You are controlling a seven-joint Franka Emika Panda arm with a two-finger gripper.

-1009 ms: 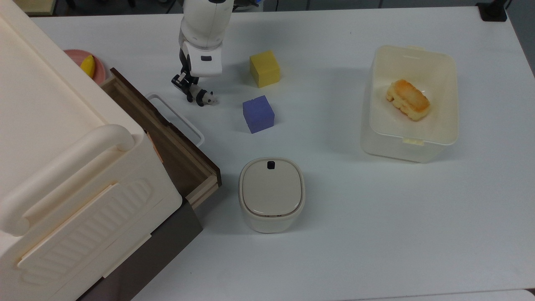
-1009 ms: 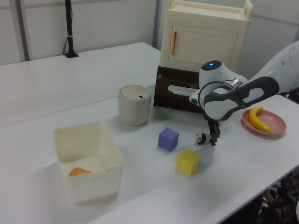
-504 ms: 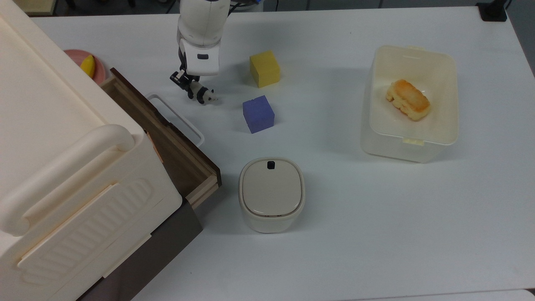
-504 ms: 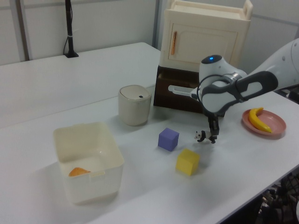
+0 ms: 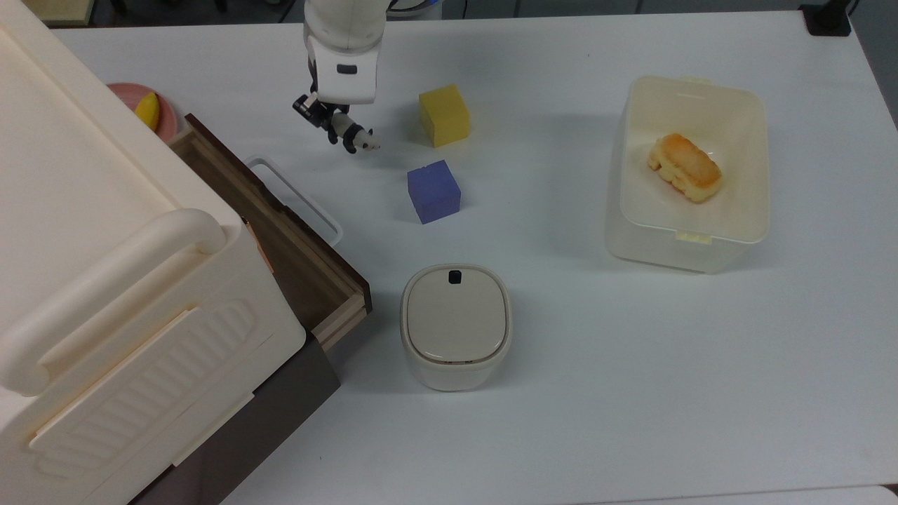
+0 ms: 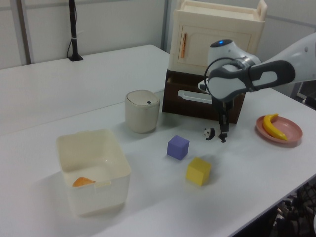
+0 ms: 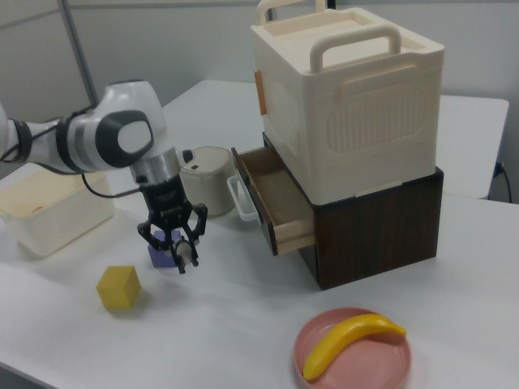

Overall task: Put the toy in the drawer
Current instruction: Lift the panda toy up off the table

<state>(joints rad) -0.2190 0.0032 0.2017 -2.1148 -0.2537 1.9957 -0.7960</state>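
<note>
At the lower centre of the top view the small rounded cream lidded bin (image 5: 455, 325) stands shut on the white counter (image 5: 631, 393), just right of the long dark-brown wooden drawer with a lighter rim (image 5: 280, 231), which juts from under the cream plastic cabinet (image 5: 105, 280) at the left of the frame; it is pulled out, I judge, so that its hollow is free to receive something from above, its white loop handle (image 5: 302, 196) facing the counter's middle. Farther up, the purple-blue foam cube (image 5: 433, 191) and then the yellow foam cube (image 5: 444, 115) sit apart from each other. At the right, the cream rectangular plastic tub (image 5: 635, 210) holds an orange-brown bread-like piece (image 5: 684, 167). In the upper left of the top view the tool (image 5: 335, 126) of the white arm is clamped on the tiny black-and-white panda figurine (image 5: 354, 137); the left view shows the toy (image 6: 209, 133) clear of the counter, near the drawer front, lifted presumably so it can pass over the rim. Beyond the drawer a pink plate (image 5: 167, 119) carries a yellow banana (image 5: 147, 110).
</note>
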